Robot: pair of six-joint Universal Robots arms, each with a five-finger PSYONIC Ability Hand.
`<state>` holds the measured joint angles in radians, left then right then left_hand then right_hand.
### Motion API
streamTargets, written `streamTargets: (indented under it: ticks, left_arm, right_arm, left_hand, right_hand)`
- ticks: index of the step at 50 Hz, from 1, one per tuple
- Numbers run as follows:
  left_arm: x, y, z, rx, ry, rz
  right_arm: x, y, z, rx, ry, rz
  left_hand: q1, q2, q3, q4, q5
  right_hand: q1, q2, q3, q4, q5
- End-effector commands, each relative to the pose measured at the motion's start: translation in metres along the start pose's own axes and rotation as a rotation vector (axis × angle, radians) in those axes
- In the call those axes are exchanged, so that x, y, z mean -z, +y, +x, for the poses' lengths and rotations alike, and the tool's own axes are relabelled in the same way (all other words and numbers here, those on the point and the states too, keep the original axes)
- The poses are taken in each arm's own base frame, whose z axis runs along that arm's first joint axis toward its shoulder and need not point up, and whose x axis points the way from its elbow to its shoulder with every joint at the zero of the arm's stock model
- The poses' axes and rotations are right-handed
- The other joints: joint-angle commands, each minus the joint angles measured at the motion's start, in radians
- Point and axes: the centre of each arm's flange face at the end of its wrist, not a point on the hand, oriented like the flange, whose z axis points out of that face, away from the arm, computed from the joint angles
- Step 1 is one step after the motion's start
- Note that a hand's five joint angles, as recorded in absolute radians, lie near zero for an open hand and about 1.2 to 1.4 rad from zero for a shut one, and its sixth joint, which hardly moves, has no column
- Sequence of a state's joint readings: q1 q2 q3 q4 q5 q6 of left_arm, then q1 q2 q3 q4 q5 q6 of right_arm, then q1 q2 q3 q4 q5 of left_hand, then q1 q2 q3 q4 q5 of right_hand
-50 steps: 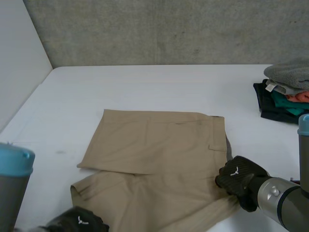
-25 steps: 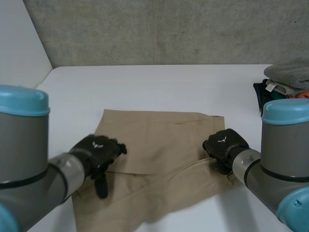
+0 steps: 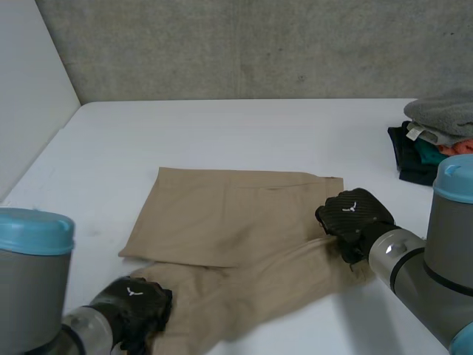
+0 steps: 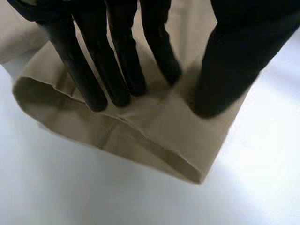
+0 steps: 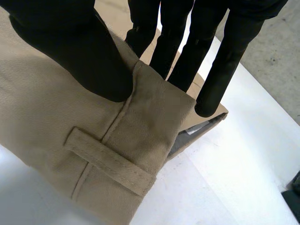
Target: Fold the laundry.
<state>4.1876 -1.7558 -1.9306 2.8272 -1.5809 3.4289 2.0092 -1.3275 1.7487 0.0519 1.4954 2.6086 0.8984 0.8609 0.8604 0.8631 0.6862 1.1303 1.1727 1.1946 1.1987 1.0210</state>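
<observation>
- Bench [image 3: 222,126]: tan shorts [image 3: 236,214] lie flat mid-bench.
- Folded clothes stack [image 3: 436,140] at the bench's 3 o'clock edge.
- Right hand [image 3: 353,214] pinches the shorts' waistband corner, at 4 o'clock.
- Left hand [image 3: 133,303], fingers straight, presses the leg hem at 7 o'clock.

Stack of folded clothes, grey over teal and black [image 3: 432,140]: cut off by the head view's right edge. Black left hand [image 3: 133,307] covers the near hem corner of the tan cotton shorts [image 3: 236,214]. Black right hand [image 5: 70,51]: most fingertips [image 5: 176,42] hidden behind the waistband.
</observation>
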Motion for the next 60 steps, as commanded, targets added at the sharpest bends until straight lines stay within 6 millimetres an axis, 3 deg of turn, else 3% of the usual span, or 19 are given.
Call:
streamTargets:
  ticks: [1, 6, 11, 18, 23, 26, 31, 33, 34, 35, 37, 40, 41, 46, 48, 52, 53, 57, 60]
  left_arm:
    - [-0.017, -0.019, -0.005, -0.006, -0.06, 0.093]
    - [-0.021, -0.05, -0.017, -0.004, -0.112, 0.243]
    - [-0.03, -0.096, -0.039, -0.037, -0.188, 0.447]
    - [-0.055, -0.146, -0.061, -0.113, -0.278, 0.648]
    - [-0.095, -0.172, -0.077, -0.136, -0.341, 0.736]
    - [-0.116, -0.178, -0.082, -0.138, -0.359, 0.752]
    - [-0.166, -0.178, -0.084, -0.112, -0.372, 0.742]
    - [-0.177, -0.176, -0.085, -0.099, -0.377, 0.734]
    - [-0.182, -0.177, -0.084, -0.084, -0.382, 0.73]
    - [-0.182, -0.176, -0.082, -0.077, -0.382, 0.725]
    - [-0.179, -0.175, -0.08, -0.061, -0.389, 0.707]
    - [-0.154, -0.178, -0.083, -0.019, -0.416, 0.686]
    - [-0.137, -0.181, -0.085, -0.003, -0.423, 0.692]
    - [-0.087, -0.183, -0.085, 0.022, -0.398, 0.758]
    - [-0.073, -0.181, -0.083, 0.022, -0.381, 0.779]
    - [-0.046, -0.17, -0.075, 0.018, -0.321, 0.815]
    - [-0.04, -0.163, -0.071, 0.017, -0.294, 0.821]
    - [-0.03, -0.148, -0.058, 0.016, -0.229, 0.83]
    - [-0.03, -0.14, -0.053, 0.013, -0.199, 0.832]
  right_arm:
    - [-0.005, -0.001, 0.006, 0.0, 0.022, 0.015]
    - [-0.01, -0.007, 0.012, -0.003, 0.038, 0.032]
    - [-0.021, -0.018, 0.02, -0.013, 0.071, 0.08]
    - [-0.057, -0.038, 0.037, -0.1, 0.184, 0.237]
    - [-0.103, -0.039, 0.052, -0.106, 0.31, 0.317]
    - [-0.124, -0.035, 0.056, -0.093, 0.375, 0.33]
    - [-0.176, -0.019, 0.054, -0.027, 0.465, 0.366]
    - [-0.19, -0.014, 0.048, -0.015, 0.467, 0.385]
    - [-0.196, -0.013, 0.046, -0.013, 0.468, 0.393]
    - [-0.204, -0.012, 0.041, -0.008, 0.467, 0.409]
    - [-0.204, -0.016, 0.043, -0.01, 0.473, 0.425]
    - [-0.191, -0.033, 0.056, -0.032, 0.492, 0.452]
    - [-0.185, -0.039, 0.06, -0.044, 0.49, 0.461]
    - [-0.122, -0.068, 0.079, -0.143, 0.383, 0.436]
    - [-0.106, -0.067, 0.077, -0.161, 0.308, 0.396]
    - [-0.073, -0.048, 0.065, -0.202, 0.139, 0.234]
    - [-0.065, -0.035, 0.059, -0.219, 0.098, 0.147]
    - [-0.055, -0.003, 0.046, -0.26, 0.038, -0.016]
    - [-0.059, 0.01, 0.041, -0.269, 0.04, -0.03]
  left_hand:
    - [0.498, 0.535, 0.536, 0.533, 0.536]
    - [0.498, 0.535, 0.536, 0.533, 0.536]
    - [0.498, 0.535, 0.536, 0.533, 0.536]
    - [0.498, 0.535, 0.536, 0.533, 0.536]
    - [0.498, 0.535, 0.536, 0.533, 0.536]
    - [0.498, 0.535, 0.536, 0.533, 0.536]
    - [0.498, 0.535, 0.536, 0.533, 0.536]
    - [0.498, 0.535, 0.536, 0.533, 0.536]
    - [-0.147, -0.11, -0.109, -0.112, -0.109]
    - [-0.578, -0.54, -0.54, -0.543, -0.54]
    - [-0.724, -0.686, -0.686, -0.689, -0.686]
    - [-0.724, -0.686, -0.686, -0.689, -0.686]
    - [-0.724, -0.686, -0.686, -0.689, -0.686]
    - [-0.724, -0.686, -0.686, -0.689, -0.686]
    - [-0.724, -0.686, -0.686, -0.689, -0.686]
    - [-0.724, -0.686, -0.686, -0.689, -0.686]
    - [-0.724, -0.686, -0.686, -0.689, -0.686]
    - [-0.724, -0.686, -0.686, -0.689, -0.686]
    - [-0.724, -0.686, -0.686, -0.689, -0.686]
  right_hand:
    - [0.266, 0.224, 0.202, 0.198, 0.201]
    - [0.266, 0.224, 0.202, 0.198, 0.201]
    - [0.266, 0.224, 0.202, 0.198, 0.201]
    - [0.266, 0.224, 0.202, 0.198, 0.201]
    - [0.266, 0.224, 0.202, 0.198, 0.201]
    - [0.266, 0.224, 0.202, 0.198, 0.201]
    - [0.266, 0.224, 0.202, 0.198, 0.201]
    - [-0.365, -0.407, -0.429, -0.433, -0.43]
    - [-0.732, -0.774, -0.796, -0.8, -0.797]
    - [-0.956, -0.998, -1.02, -1.024, -1.021]
    - [-0.956, -0.998, -1.02, -1.024, -1.021]
    - [-0.956, -0.998, -1.02, -1.024, -1.021]
    - [-0.956, -0.998, -1.02, -1.024, -1.021]
    - [-0.956, -0.998, -1.02, -1.024, -1.021]
    - [-0.956, -0.998, -1.02, -1.024, -1.021]
    - [-0.956, -0.998, -1.02, -1.024, -1.021]
    - [-0.956, -0.998, -1.02, -1.024, -1.021]
    - [-0.933, -0.975, -0.997, -1.001, -0.998]
    - [-0.888, -0.931, -0.953, -0.957, -0.954]
